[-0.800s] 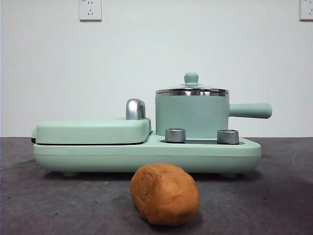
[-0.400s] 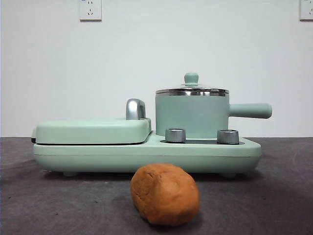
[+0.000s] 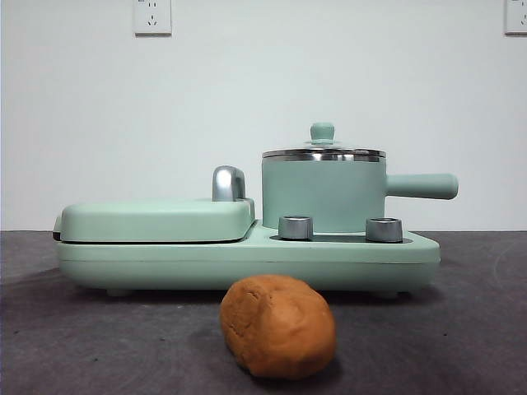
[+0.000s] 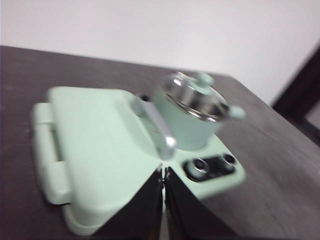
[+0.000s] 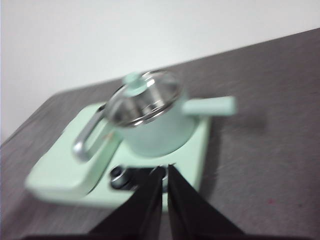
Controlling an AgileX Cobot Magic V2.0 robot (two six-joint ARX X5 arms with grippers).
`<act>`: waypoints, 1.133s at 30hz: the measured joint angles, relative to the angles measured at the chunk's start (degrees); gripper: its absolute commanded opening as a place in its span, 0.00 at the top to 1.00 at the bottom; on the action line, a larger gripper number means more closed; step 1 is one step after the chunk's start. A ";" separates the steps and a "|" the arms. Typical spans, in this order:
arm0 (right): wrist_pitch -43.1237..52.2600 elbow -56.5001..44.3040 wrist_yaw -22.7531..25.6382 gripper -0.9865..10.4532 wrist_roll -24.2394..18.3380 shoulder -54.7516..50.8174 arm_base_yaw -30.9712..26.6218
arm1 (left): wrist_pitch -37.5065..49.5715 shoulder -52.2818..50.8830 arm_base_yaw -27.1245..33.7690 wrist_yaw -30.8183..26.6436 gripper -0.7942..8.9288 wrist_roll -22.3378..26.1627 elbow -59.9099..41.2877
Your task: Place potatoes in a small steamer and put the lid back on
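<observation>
Left gripper (image 4: 163,172) and right gripper (image 5: 164,172) both aloft, jaws pressed together, nothing held.

wall (image 3: 263,90): plain white, no marks, pretty evenly lit, runs right across behind the bench
bench (image 3: 82,346): dark grey with a slightly mottled, felt-like look; its far edge meets the wall in a straight line
left socket (image 3: 152,16): white plate high on the wall, well above the bench edge, cut off by the frame
right socket (image 3: 516,16): same height as the left socket, far across the wall from it, only partly in shot
light: soft, with faint shadows on the bench
</observation>
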 measured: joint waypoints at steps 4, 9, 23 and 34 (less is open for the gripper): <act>-6.23 7.23 -5.27 0.90 -5.55 5.49 0.00 | -5.79 4.79 -0.92 3.54 0.91 2.89 6.58; -9.07 13.31 -11.08 0.90 -10.19 10.62 0.00 | -6.93 8.61 -1.75 7.72 0.91 3.91 11.06; -11.17 15.34 -14.16 0.54 -11.78 13.42 -0.02 | -6.73 14.93 -3.08 8.96 0.46 4.00 11.98; -11.87 15.34 -14.16 0.49 -11.76 13.44 0.00 | -1.07 24.55 -9.92 8.98 0.46 1.84 13.92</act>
